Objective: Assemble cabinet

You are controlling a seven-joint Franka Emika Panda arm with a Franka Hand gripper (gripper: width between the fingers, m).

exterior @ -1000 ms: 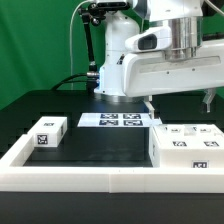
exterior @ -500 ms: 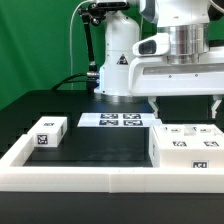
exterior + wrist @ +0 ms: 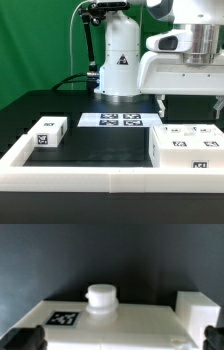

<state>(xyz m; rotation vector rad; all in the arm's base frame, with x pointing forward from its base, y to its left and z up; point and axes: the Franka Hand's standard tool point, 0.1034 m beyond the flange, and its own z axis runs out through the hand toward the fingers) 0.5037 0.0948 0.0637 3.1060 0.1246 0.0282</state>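
Observation:
The cabinet [image 3: 188,146], a large white box with black-and-white tags, lies at the exterior view's right inside the rail. My gripper [image 3: 190,107] hangs open just above it, both fingers over its top and not touching. In the wrist view the cabinet's top [image 3: 130,324] fills the lower part, with a tag [image 3: 65,318], a short white round peg [image 3: 101,299] and a raised white block [image 3: 197,308]. The gripper [image 3: 120,339] is open wide and empty, and its dark fingertips [image 3: 28,339] show at both lower corners. A smaller white tagged block [image 3: 46,132] lies at the exterior view's left.
The marker board [image 3: 122,121] lies flat at the back middle of the black table. A low white border rail [image 3: 95,177] runs along the front and sides. The robot base [image 3: 120,60] stands behind, before a green backdrop.
The arm and gripper have moved toward the exterior view's right, ending centred over the cabinet. The parts on the table have not moved.

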